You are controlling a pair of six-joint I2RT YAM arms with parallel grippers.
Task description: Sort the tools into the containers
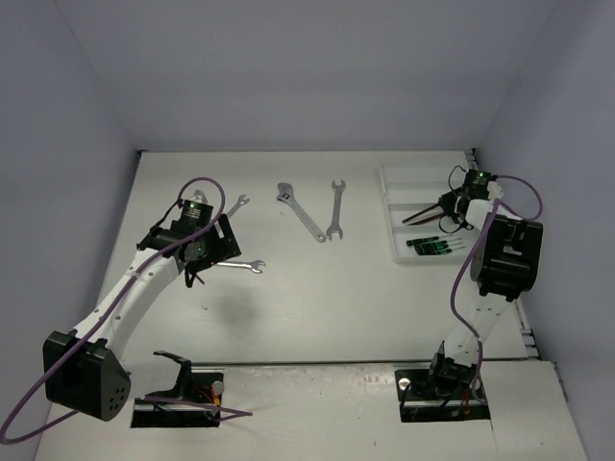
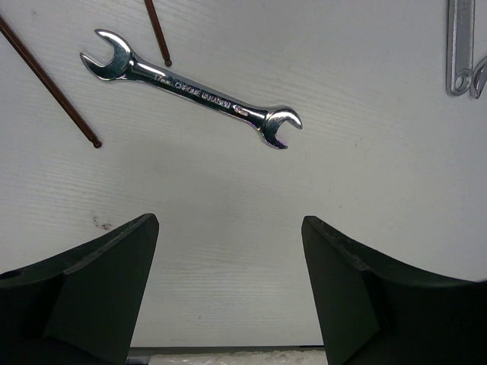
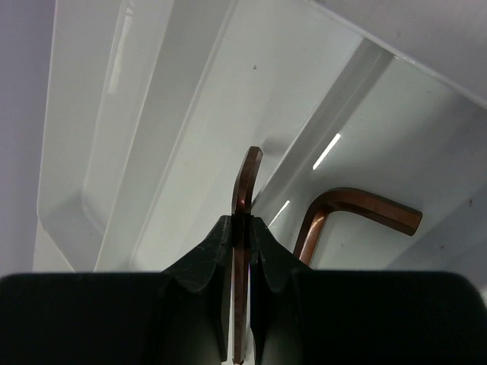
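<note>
Silver open-end wrench point(image 2: 190, 87) lies on the white surface point(image 2: 365, 190) just ahead of my left hand point(image 2: 228, 251), whose fingers stand wide apart, holding nothing. Its long axis slants nearly along the line between those fingers, so I judge a wrist turn comes first. Farther right, my right hand point(image 3: 242, 232) is clamped on a brown L-shaped hex key point(image 3: 245, 179) above the white tray point(image 3: 76, 152), where a second hex key point(image 3: 358, 204) rests in a compartment.

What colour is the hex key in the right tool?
The hex key is coppery brown, clearest in the right wrist view.
</note>
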